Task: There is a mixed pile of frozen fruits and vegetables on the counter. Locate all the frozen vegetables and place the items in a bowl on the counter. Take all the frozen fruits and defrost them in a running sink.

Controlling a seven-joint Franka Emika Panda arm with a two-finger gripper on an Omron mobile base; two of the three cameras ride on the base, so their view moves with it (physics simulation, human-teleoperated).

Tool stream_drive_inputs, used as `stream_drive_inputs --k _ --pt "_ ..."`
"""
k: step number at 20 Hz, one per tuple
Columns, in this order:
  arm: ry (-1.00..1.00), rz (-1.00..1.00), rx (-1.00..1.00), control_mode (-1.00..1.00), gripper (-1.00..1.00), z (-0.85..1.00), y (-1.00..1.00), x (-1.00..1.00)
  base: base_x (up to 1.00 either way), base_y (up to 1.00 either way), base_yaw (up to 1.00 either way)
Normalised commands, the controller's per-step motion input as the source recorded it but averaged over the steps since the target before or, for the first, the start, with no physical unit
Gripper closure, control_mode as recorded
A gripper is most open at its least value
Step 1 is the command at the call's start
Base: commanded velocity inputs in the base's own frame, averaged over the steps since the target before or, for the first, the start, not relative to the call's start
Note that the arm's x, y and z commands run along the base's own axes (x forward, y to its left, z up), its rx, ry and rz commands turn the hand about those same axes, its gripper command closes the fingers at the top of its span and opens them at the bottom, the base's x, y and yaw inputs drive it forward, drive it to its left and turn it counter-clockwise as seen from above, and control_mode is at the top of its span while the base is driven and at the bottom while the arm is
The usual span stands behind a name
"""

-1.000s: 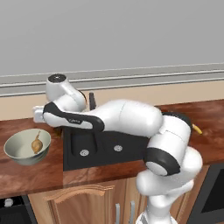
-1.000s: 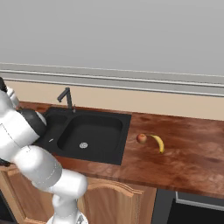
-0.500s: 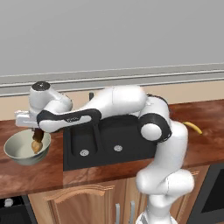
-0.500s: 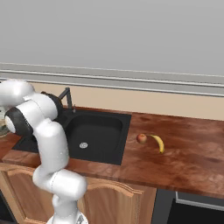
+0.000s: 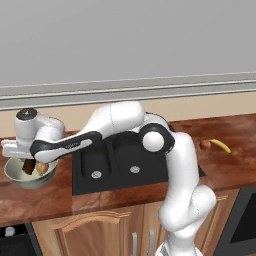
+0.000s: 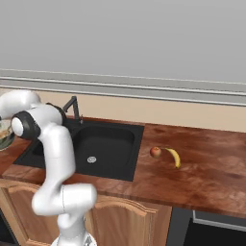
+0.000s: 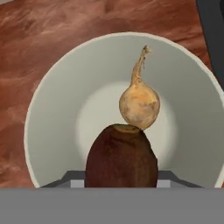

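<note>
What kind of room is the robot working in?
Most likely a kitchen: there's a black sink with a faucet, a wooden counter over cabinets, and a bowl holding food.

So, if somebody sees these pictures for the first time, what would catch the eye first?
Probably the long white arm stretched over the black sink to the bowl at the counter's left end. In the hand view the gripper holds a dark brown lump above the bowl, where a tan bulb already lies. Far right of the sink, a red apple and a banana wait on the counter.
</note>
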Motion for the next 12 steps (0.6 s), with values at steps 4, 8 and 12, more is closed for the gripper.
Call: stream_drive_inputs --k 4,8,12 --pt "0.17 0.05 0.08 -1.00 1.00 0.00 -0.19 -0.10 0.00 0.00 0.00" --pt "0.21 0.04 0.11 -1.00 -1.00 -0.08 -0.21 -0.04 0.00 0.00 0.00" --pt "0.14 0.06 0.12 -1.00 -1.00 -0.10 -0.45 0.00 0.00 0.00 0.00"
